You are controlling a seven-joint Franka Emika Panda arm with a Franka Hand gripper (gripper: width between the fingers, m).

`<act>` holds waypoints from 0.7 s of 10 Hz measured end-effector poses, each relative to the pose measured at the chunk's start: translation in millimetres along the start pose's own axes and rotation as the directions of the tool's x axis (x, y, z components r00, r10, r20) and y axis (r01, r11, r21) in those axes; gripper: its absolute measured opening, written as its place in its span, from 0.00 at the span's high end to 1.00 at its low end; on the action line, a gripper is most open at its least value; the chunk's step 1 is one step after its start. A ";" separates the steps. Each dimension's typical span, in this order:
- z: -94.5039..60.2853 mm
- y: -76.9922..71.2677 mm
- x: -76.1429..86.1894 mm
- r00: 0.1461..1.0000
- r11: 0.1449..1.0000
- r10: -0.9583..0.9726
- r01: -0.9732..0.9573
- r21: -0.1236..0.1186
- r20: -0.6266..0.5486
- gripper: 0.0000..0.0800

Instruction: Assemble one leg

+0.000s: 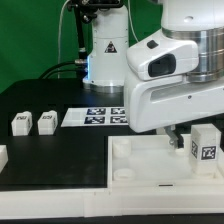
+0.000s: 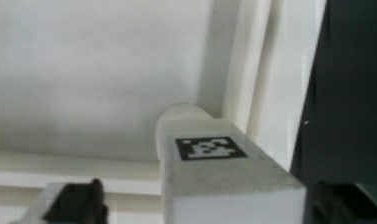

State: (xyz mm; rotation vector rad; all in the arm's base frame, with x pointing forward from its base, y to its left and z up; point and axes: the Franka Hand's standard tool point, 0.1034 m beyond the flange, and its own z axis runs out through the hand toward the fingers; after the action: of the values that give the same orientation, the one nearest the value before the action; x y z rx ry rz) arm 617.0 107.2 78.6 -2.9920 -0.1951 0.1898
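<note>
One leg (image 1: 207, 148), a small white block with a black-and-white marker, stands upright on the large white tray-like part (image 1: 140, 168) near its corner at the exterior view's right. My gripper (image 1: 190, 140) straddles this leg. In the wrist view the leg (image 2: 217, 165) lies between my dark fingers (image 2: 75, 200). One finger is close against it and the other stands apart with a clear gap, so the gripper is open. Two more legs (image 1: 20, 123) (image 1: 46, 122) lie on the black table at the exterior view's left.
The marker board (image 1: 100, 116) lies behind the tray-like part. Another white part (image 1: 3, 155) shows at the exterior view's left edge. The robot base (image 1: 105, 55) stands at the back. The arm's white body hides much of the right side.
</note>
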 end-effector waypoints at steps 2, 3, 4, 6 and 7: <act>0.1 -1.0 0.0 0.998 0.998 0.067 -0.067 0.004 0.000 0.56; 0.3 -2.3 0.0 0.982 0.982 0.190 -0.190 0.006 0.001 0.64; 0.3 -3.0 0.0 0.959 0.959 0.283 -0.283 0.008 0.002 0.64; 0.8 -3.5 1.4 0.886 0.886 0.463 -0.463 0.015 -0.002 0.64; 0.8 -1.4 7.5 0.824 0.825 0.565 -0.564 0.040 -0.045 0.64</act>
State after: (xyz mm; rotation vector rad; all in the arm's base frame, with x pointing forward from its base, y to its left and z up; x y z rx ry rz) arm 624.0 109.7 77.1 -2.9309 0.7093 0.1636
